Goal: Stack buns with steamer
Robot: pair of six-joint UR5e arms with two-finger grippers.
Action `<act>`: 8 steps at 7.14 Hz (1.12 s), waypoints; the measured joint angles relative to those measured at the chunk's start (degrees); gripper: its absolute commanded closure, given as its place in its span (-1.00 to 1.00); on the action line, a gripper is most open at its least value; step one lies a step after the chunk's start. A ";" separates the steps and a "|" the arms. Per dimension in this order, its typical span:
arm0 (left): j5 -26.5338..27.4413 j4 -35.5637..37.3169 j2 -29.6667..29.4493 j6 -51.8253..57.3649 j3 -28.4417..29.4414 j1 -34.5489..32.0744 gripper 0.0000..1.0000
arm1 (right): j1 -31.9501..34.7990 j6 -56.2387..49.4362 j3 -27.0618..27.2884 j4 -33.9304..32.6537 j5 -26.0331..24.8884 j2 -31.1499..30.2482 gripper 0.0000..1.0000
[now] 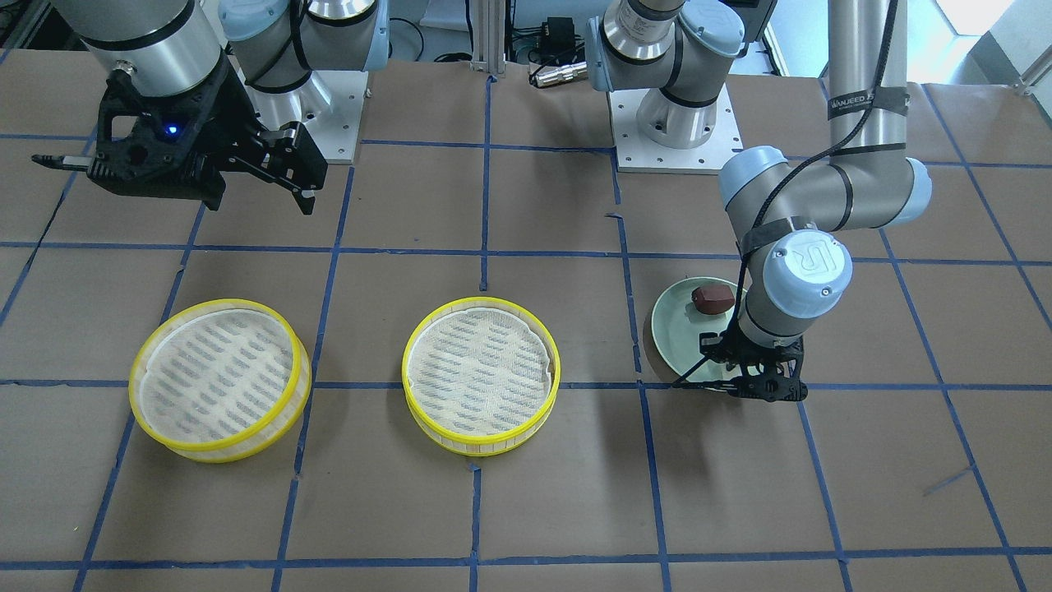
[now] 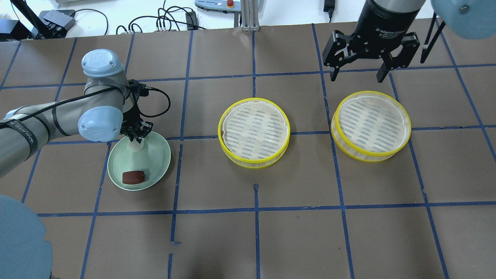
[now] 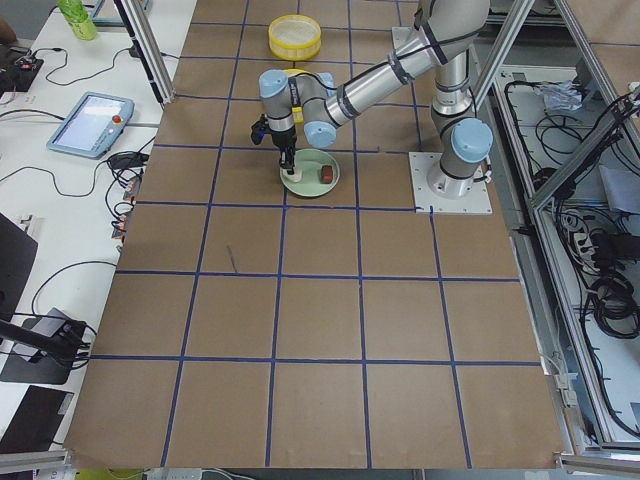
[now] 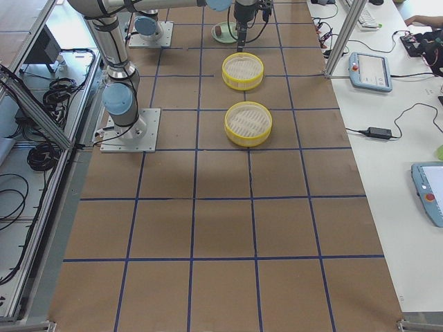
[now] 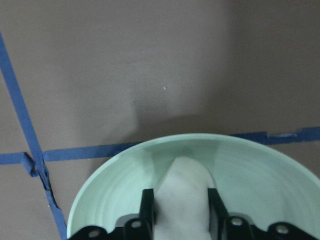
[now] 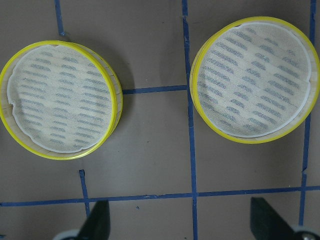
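Note:
The white bun (image 2: 135, 147) lies on the pale green plate (image 2: 155, 155), at its far side. My left gripper (image 2: 135, 133) is down on the plate, and in the left wrist view its gripper (image 5: 180, 192) has both fingers pressed against the sides of the white bun (image 5: 182, 210). The reddish-brown bun (image 2: 133, 177) lies free on the plate's near side and also shows in the front view (image 1: 712, 299). Two yellow-rimmed steamer trays (image 2: 254, 131) (image 2: 371, 124) stand empty with white liners. My right gripper (image 2: 358, 71) is open and empty, high behind the right tray.
Brown paper with a blue tape grid covers the table (image 2: 255, 232). The arm bases (image 1: 678, 123) stand at the robot's side. Cables and a pendant lie beyond the table's far edge (image 2: 166, 19). The right wrist view shows both trays (image 6: 62, 100) (image 6: 252, 80) below.

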 measured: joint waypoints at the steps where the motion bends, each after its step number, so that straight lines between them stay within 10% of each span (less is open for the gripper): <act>1: -0.75 0.04 1.18 -1.40 0.63 -0.57 0.82 | 0.00 0.00 0.00 0.02 0.00 0.00 -1.00; 8: -22.60 -0.29 2.63 -33.45 8.30 -19.02 0.70 | -0.02 -0.10 0.02 -0.08 0.00 0.02 -1.00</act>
